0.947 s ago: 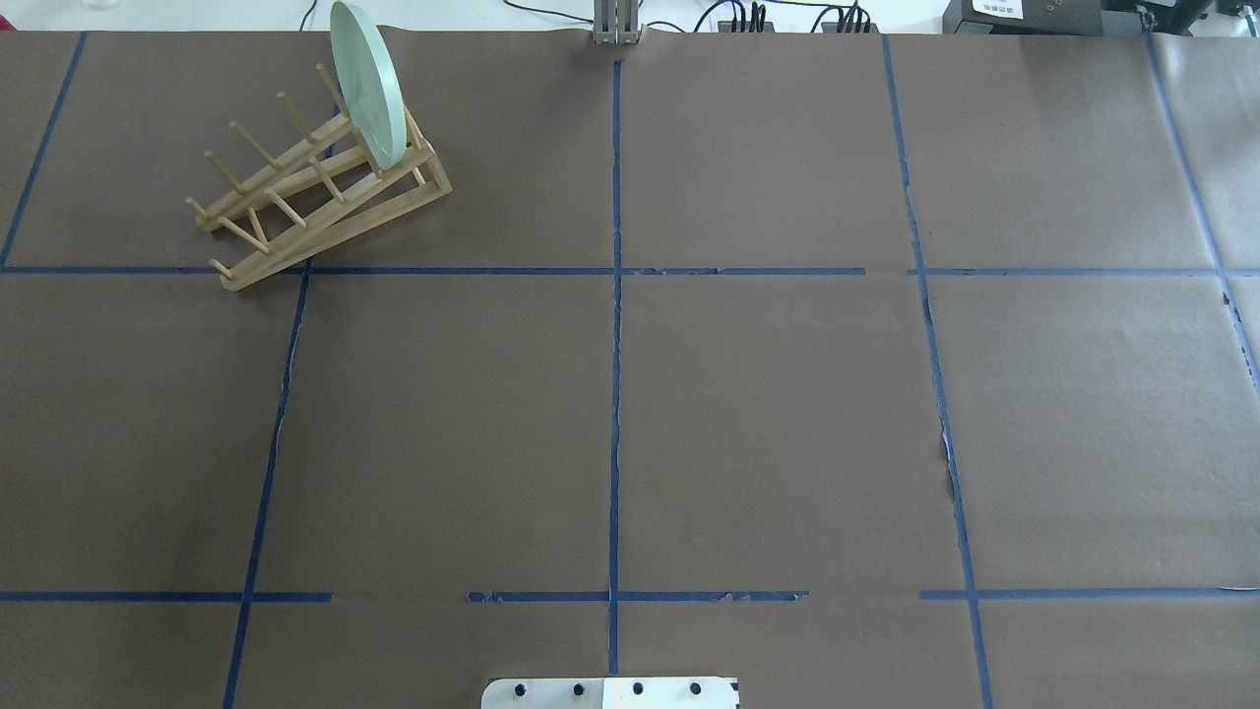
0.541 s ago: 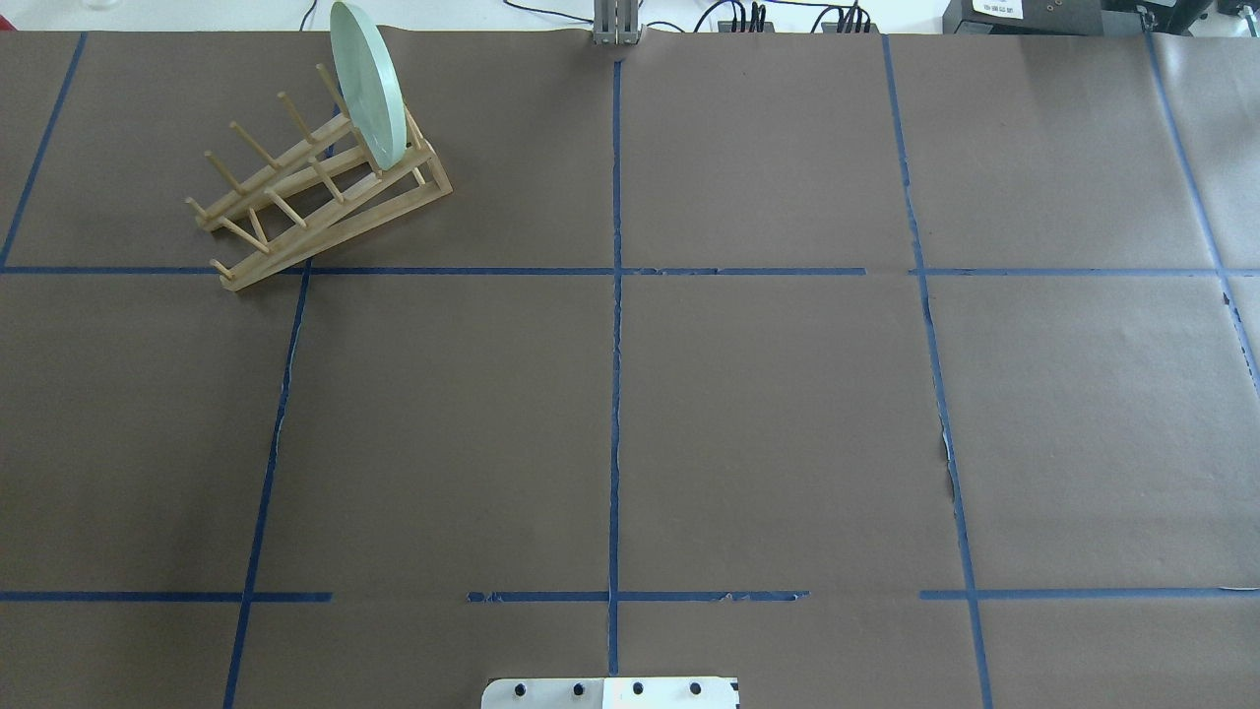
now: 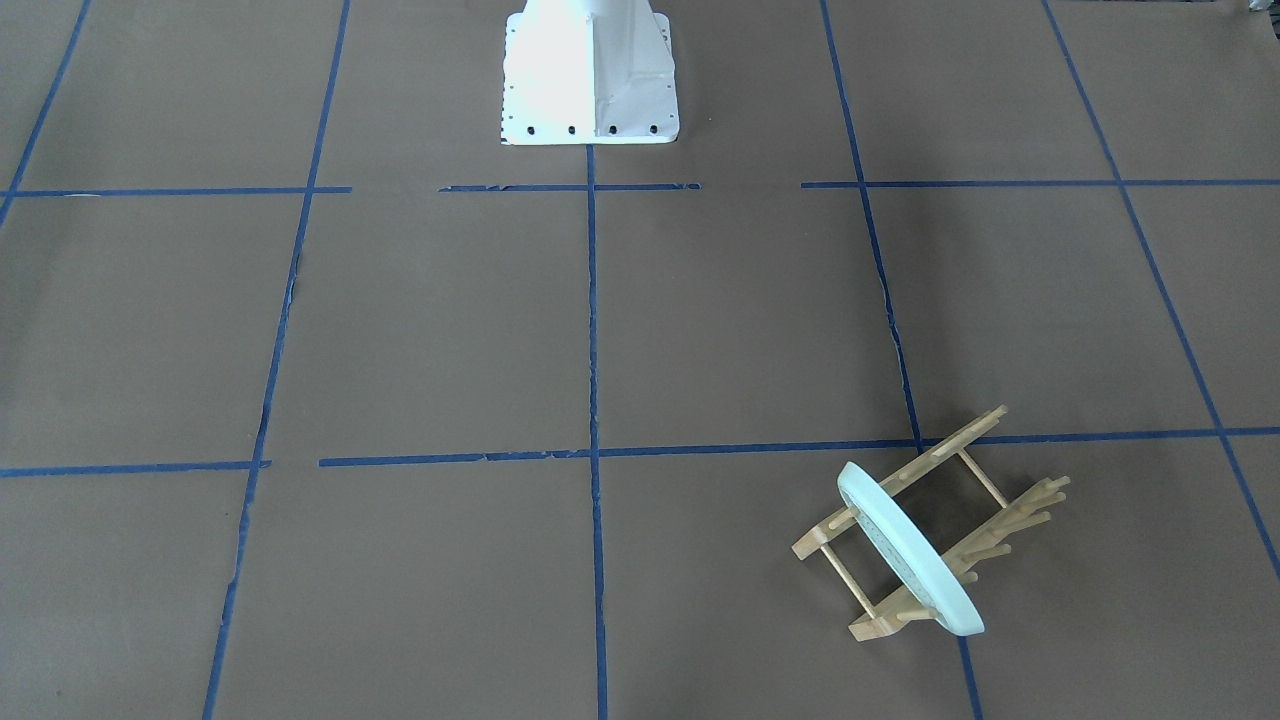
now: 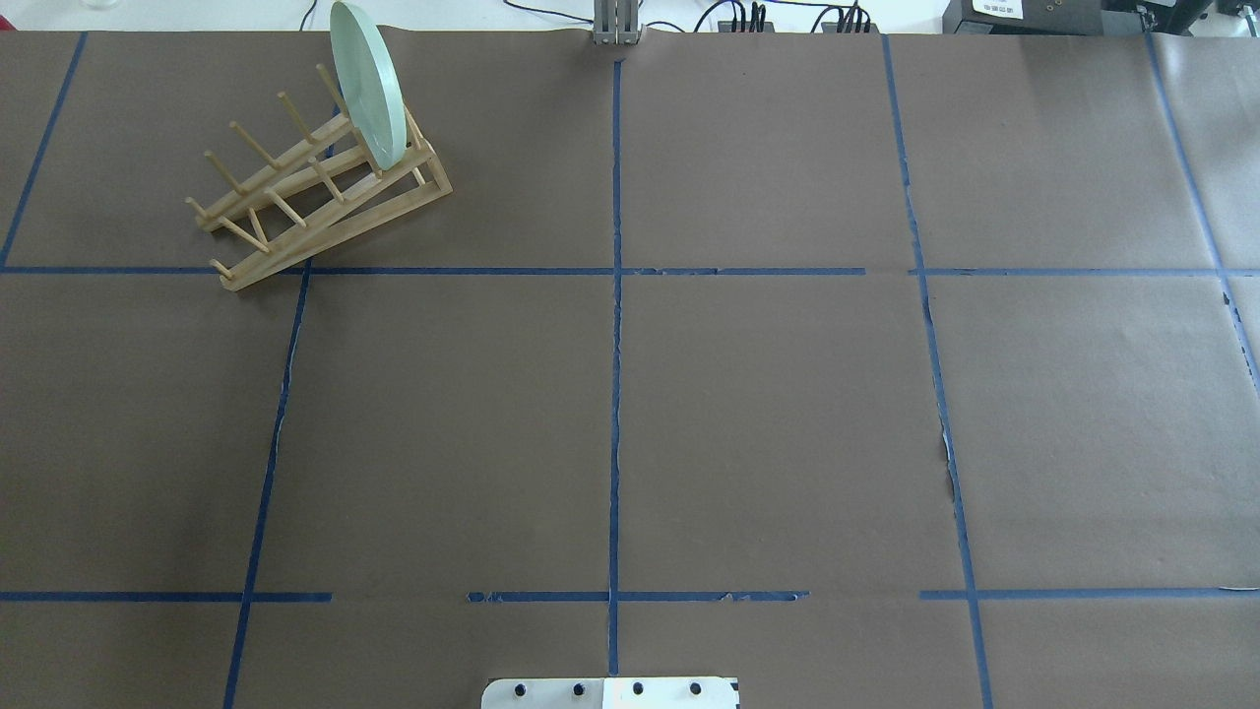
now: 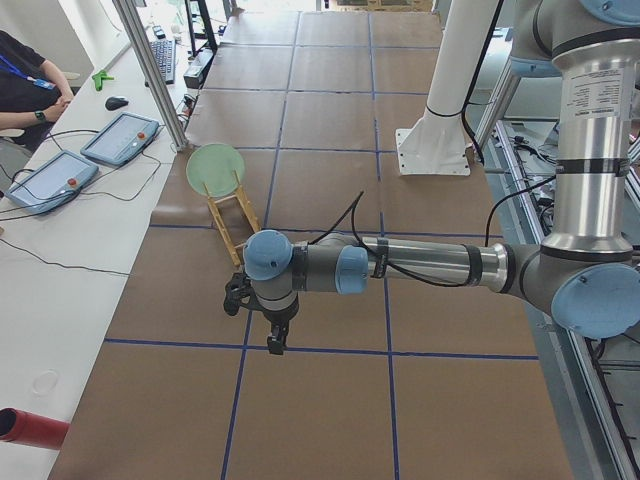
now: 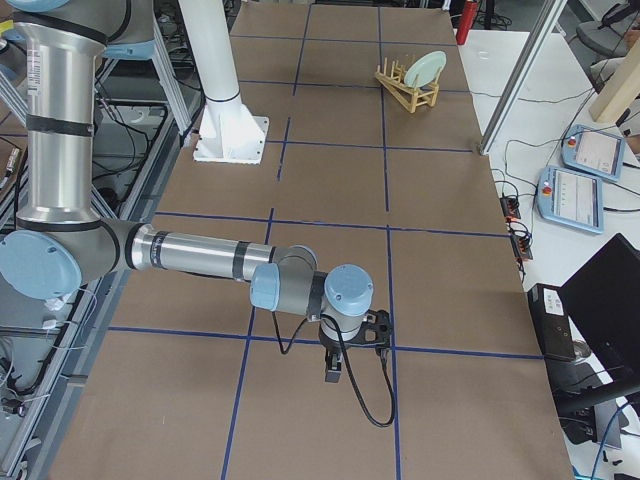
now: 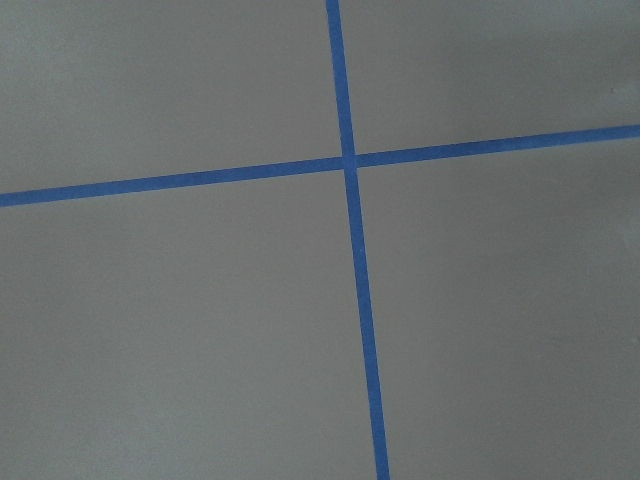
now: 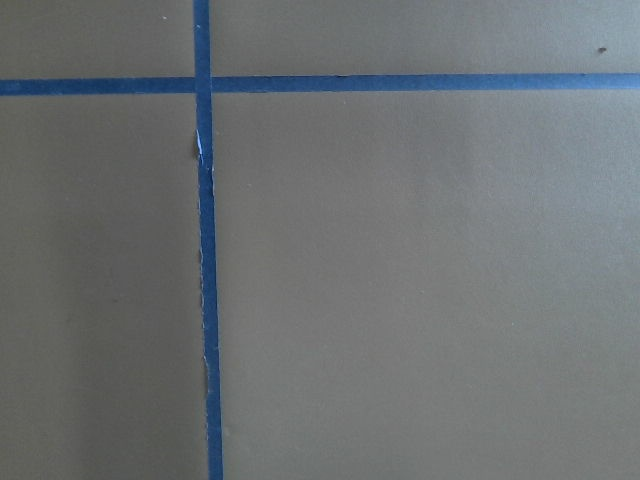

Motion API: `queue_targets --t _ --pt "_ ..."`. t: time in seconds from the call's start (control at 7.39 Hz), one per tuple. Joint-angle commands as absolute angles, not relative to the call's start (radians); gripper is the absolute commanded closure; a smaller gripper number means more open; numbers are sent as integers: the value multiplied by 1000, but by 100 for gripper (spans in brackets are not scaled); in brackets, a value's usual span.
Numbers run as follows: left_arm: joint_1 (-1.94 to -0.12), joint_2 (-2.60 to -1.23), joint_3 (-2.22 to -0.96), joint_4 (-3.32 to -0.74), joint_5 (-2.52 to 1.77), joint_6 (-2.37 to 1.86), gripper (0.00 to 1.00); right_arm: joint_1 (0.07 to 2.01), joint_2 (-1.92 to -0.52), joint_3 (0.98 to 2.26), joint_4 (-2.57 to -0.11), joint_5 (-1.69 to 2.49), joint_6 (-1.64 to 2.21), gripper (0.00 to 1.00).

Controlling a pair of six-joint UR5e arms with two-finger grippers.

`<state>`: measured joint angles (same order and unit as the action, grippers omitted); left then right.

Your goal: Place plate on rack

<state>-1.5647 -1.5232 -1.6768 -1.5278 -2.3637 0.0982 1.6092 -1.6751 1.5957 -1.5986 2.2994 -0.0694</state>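
The pale mint-green plate (image 4: 366, 84) stands on edge in the end slot of the wooden rack (image 4: 295, 207) at the table's far left. It leans between the pegs, as the front-facing view shows for the plate (image 3: 905, 550) and the rack (image 3: 950, 445). My left gripper (image 5: 275, 340) hangs over bare paper, well away from the rack (image 5: 232, 215) and the plate (image 5: 215, 168). My right gripper (image 6: 333, 370) hangs over the table's other end, far from the plate (image 6: 425, 68). Both grippers are open. Both wrist views show only brown paper and blue tape.
The white robot base (image 3: 590, 80) stands at the near middle edge. Brown paper with blue tape lines covers the table (image 4: 768, 414). Beyond the far edge are an operator (image 5: 20, 70), teach pendants (image 5: 120, 138), an aluminium post (image 5: 155, 70) and a red cylinder (image 5: 30, 428).
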Motion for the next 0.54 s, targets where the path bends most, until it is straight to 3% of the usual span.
queue_targets --t 0.0,0.41 --pt "-1563 -1525 -1669 -1531 -2365 98 0 1609 -1675 1597 -1598 2299 -69 0" --pt "-1565 -1526 -1677 -1531 -2364 98 0 1609 -1675 1597 -1598 2299 -69 0"
